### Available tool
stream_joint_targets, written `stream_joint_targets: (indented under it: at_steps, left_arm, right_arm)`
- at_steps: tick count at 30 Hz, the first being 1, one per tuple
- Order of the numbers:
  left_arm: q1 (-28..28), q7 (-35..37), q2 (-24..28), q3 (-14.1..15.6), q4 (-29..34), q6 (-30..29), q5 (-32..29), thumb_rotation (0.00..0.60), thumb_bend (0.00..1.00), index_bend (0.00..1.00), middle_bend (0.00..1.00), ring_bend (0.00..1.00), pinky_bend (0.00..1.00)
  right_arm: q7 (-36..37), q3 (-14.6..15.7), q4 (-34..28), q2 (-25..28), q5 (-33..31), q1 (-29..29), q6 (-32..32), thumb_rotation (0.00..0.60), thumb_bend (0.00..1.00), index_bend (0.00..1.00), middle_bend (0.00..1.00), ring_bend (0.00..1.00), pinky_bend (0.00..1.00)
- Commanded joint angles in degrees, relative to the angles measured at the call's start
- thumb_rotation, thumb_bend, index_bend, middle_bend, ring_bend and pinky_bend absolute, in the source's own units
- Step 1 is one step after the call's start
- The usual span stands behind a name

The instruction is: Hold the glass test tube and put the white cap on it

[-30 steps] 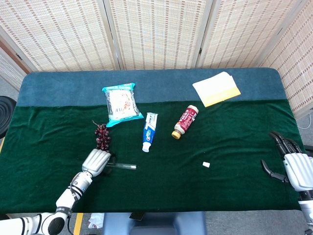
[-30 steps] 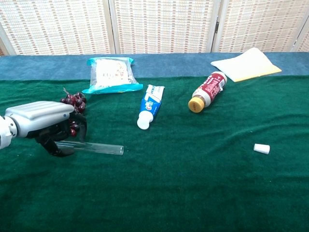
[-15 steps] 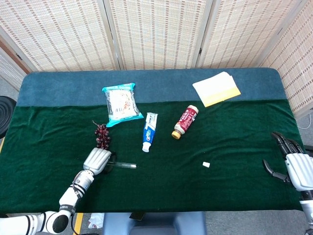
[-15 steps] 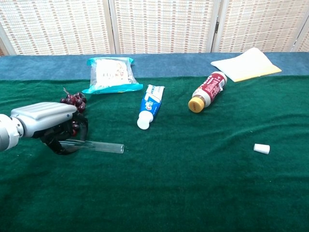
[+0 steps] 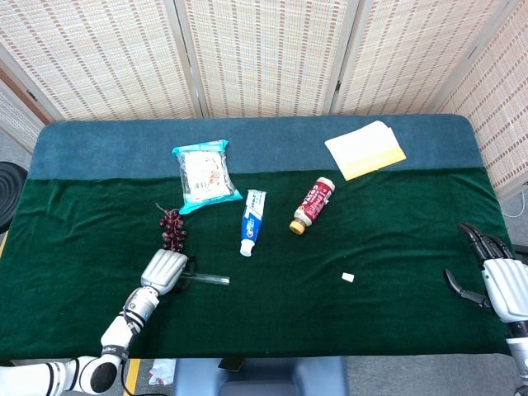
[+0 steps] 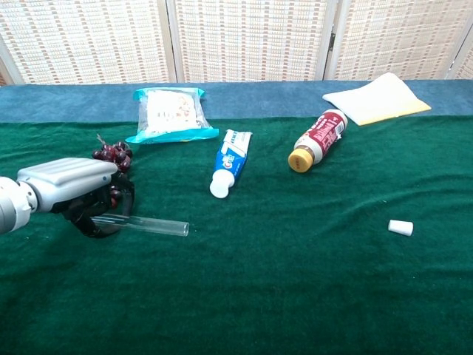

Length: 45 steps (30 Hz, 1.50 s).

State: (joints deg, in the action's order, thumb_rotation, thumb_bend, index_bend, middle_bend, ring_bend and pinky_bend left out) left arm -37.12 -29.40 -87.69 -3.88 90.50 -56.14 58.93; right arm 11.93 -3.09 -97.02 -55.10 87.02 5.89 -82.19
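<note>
My left hand (image 6: 70, 194) sits low at the near left of the bench (image 5: 388, 247), its fingers curled around one end of the glass test tube (image 6: 151, 225). The tube lies flat on the green cloth, its free end pointing right. I cannot tell whether my fingers have firmly closed on the glass or only cage it. My right hand (image 5: 495, 276) hovers released at the far right edge, fingers apart, holding nothing. The white cap (image 6: 400, 228) lies on the cloth well apart from both hands, toward the right.

The risks, as I judge them: the tube is smooth and round, so a loose grasp could let it roll or slip out when lifted. I hold it at one end, so it may tip. The bunch of dark grapes (image 6: 112, 155) sits just beside my left hand and could get knocked. The cap is tiny and may skid away from my fingers.
</note>
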Motion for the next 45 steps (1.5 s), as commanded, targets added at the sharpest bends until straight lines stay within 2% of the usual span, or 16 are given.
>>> stream_joint_targets:
  at_steps: [1,12,22,27,29,32,35,40,43,45]
  left_arm:
    - [0.1,0.5,-0.1,0.1,-0.3,-0.1,0.3,0.6,0.42,0.57,0.97,0.93,0.91]
    - [0.7,5.5,0.6,0.0,-0.8,-0.3,3.2,0.6,0.52,0.64,0.99,0.95,0.93]
    - [2.3,21.0,4.5,-1.2,1.8,0.0,10.7,0.6,0.58,0.68,1.0,0.97,0.96]
    - [3.7,27.3,7.9,-1.2,4.8,-2.1,15.4,0.6,0.58,0.69,1.0,0.97,0.96]
    - [4.0,28.5,8.8,-1.0,5.7,-2.7,16.4,0.6,0.58,0.69,1.0,0.97,0.96]
    - [4.5,29.7,10.1,-0.7,7.1,-3.0,17.4,0.6,0.58,0.69,1.0,0.97,0.96]
    - [4.9,30.3,10.8,-0.3,7.7,-3.3,18.2,0.6,0.58,0.69,1.0,0.97,0.96]
    - [5.5,30.4,11.1,0.3,8.0,-3.8,18.8,0.6,0.58,0.69,1.0,0.97,0.96]
    - [5.7,30.3,11.4,0.7,8.3,-3.7,18.8,0.6,0.58,0.69,1.0,0.97,0.96]
    - [5.9,30.1,11.5,0.9,8.3,-3.7,18.8,0.6,0.58,0.68,1.0,0.97,0.96]
  right_arm:
    - [0.0,0.0,-0.1,0.0,0.0,0.0,0.1,0.181,0.46,0.0,0.12,0.17,0.13]
    - [0.2,-0.1,-0.3,0.2,0.0,-0.3,-0.5,0.18,0.46,0.0,0.13,0.18,0.13]
    - [-0.4,-0.1,-1.0,0.5,0.8,-0.3,-1.0,0.182,0.46,0.0,0.16,0.21,0.14]
    - [-2.0,0.6,-2.7,1.1,2.8,0.6,0.3,0.18,0.46,0.0,0.21,0.28,0.19]
    - [-3.3,0.5,-3.3,1.2,3.5,1.2,0.7,0.182,0.46,0.02,0.26,0.33,0.24]
    - [-6.9,0.5,-4.8,1.2,4.2,2.5,2.4,0.181,0.46,0.11,0.37,0.45,0.37]
    - [-10.7,0.5,-6.7,1.2,4.5,4.2,5.1,0.183,0.46,0.22,0.49,0.6,0.53]
    - [-17.0,-0.4,-7.6,-1.4,2.5,7.4,9.8,0.203,0.46,0.34,0.71,0.87,0.85]
    - [-20.4,-0.6,-6.9,-3.4,0.7,9.1,12.8,0.204,0.46,0.39,0.81,0.97,0.93]
    - [-21.6,-0.6,-6.4,-4.5,-0.3,10.0,14.5,0.208,0.46,0.41,0.85,1.0,0.98]
